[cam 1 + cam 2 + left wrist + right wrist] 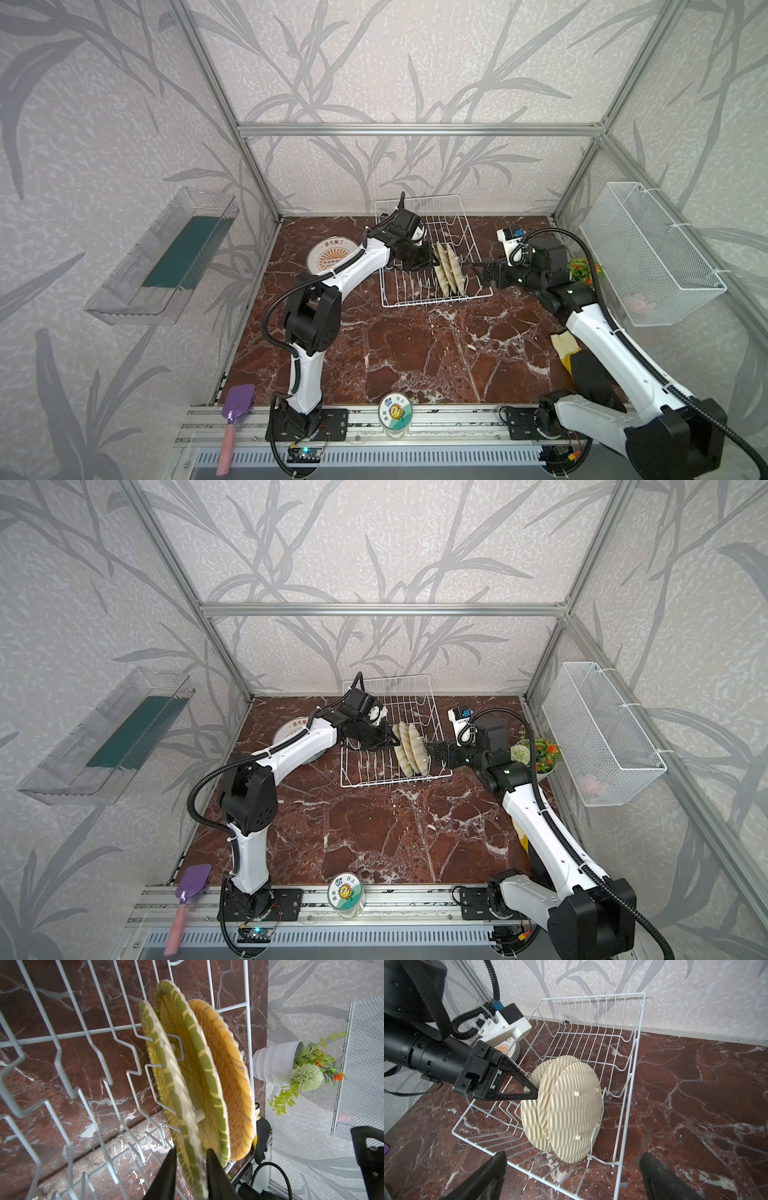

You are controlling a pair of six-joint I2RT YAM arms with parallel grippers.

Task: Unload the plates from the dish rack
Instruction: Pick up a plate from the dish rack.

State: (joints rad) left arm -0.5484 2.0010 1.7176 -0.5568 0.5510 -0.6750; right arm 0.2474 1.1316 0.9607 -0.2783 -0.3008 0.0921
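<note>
**In the rack [444,224], left gripper [191,1149] straddles a rim**

The rack sits at the far middle of the table [415,353]. Three wicker plates [449,268] stand on edge toward its right end. The left gripper reaches in from the left, its fingers [168,1176] on either side of the leftmost plate's [169,1080] rim; I cannot tell whether they pinch it. The right gripper [573,1154] hovers just right of the rack, spread wide and empty. White plates [326,255] lie stacked on the table left of the rack.
</note>
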